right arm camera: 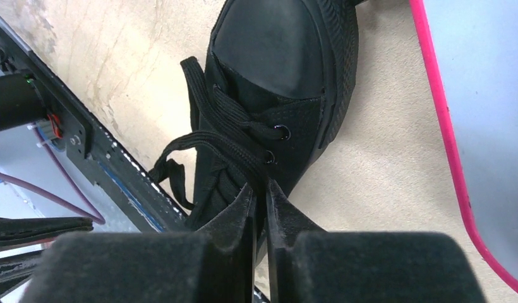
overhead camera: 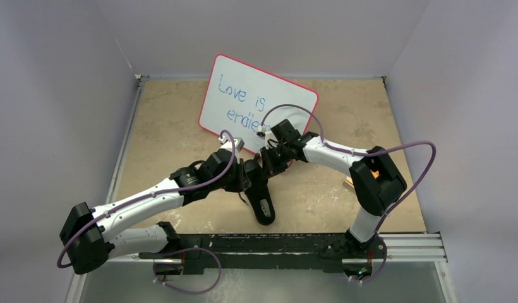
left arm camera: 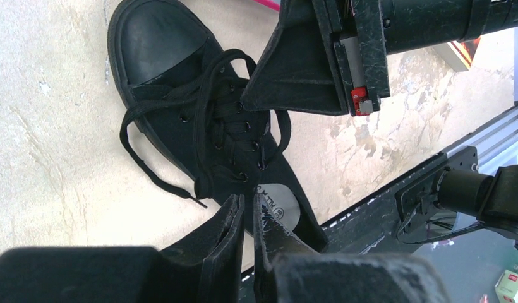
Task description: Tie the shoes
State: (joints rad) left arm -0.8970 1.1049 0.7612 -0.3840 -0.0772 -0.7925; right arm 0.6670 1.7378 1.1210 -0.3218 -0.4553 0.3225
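Note:
The black sneaker [overhead camera: 263, 203] lies on the tan table between my two grippers, heel toward the arm bases. In the left wrist view the shoe [left arm camera: 180, 95] shows its toe cap at top left, with loose laces [left arm camera: 133, 136] looped across it and onto the table. My left gripper [left arm camera: 247, 203] hovers at the shoe's left side, by the laces, jaws nearly together with nothing seen between them. My right gripper [right arm camera: 261, 186] is shut on a lace [right arm camera: 234, 148] drawn from the eyelets over the sneaker [right arm camera: 275, 57]. The right gripper also shows in the left wrist view [left arm camera: 294, 72], above the tongue.
A pink-rimmed whiteboard [overhead camera: 256, 101] with blue writing lies just behind the shoe; its edge is in the right wrist view [right arm camera: 443, 139]. A small orange object [overhead camera: 349, 182] sits to the right. The black mounting rail [overhead camera: 294, 243] runs along the near table edge.

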